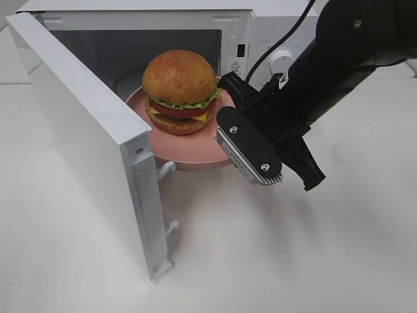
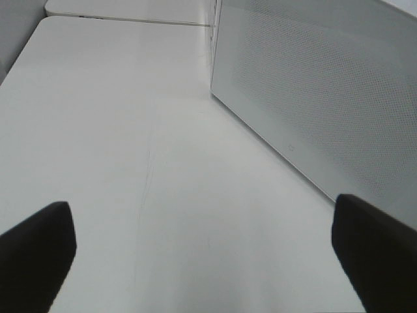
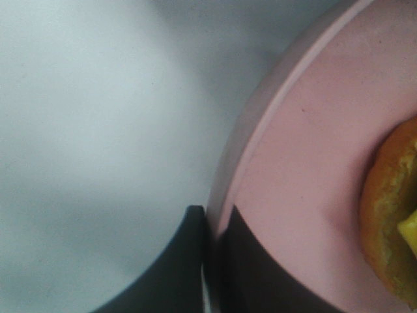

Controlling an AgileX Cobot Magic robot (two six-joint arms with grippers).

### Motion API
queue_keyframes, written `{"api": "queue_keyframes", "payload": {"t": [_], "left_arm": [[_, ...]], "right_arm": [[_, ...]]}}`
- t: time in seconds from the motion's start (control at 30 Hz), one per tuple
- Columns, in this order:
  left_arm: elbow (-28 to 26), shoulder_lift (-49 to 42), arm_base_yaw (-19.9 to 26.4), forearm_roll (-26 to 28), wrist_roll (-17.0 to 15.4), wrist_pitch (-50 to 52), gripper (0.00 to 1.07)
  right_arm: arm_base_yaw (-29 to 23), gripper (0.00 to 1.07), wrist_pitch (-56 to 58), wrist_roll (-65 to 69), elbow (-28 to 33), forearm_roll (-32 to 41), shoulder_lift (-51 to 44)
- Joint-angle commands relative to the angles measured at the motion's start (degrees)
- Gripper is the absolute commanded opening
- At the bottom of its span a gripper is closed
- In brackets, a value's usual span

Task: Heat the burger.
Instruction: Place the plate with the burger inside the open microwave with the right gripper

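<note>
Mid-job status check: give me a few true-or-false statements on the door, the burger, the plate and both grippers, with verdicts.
1. The microwave door is closed. False: it stands wide open.
2. The burger sits on the pink plate. True.
3. The right gripper is shut on the pink plate's rim. True.
4. The left gripper holds the burger. False: it is open and empty, over the table.
5. The pink plate lies on the table, well away from the microwave. False: it is at the microwave's opening, with its far part inside.
</note>
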State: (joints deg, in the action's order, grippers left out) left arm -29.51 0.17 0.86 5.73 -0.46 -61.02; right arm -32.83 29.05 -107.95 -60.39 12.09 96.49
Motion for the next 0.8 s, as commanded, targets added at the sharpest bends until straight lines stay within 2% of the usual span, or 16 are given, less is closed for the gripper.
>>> {"api": "queue_keyframes", "payload": {"t": [0.03,0.8], "left_arm": [[0.0,-0.3,0.1,0.3,-0.4,-0.1,1.00],[0.0,-0.3,0.1,0.3,-0.4,-0.1,1.00]], "right_arm": [[-0.1,0.00,-1.7,-0.6,-2.2,1.0,0.5],[-0.1,0.00,3.6,2.7,-17.1,-0.4,11.9]]}}
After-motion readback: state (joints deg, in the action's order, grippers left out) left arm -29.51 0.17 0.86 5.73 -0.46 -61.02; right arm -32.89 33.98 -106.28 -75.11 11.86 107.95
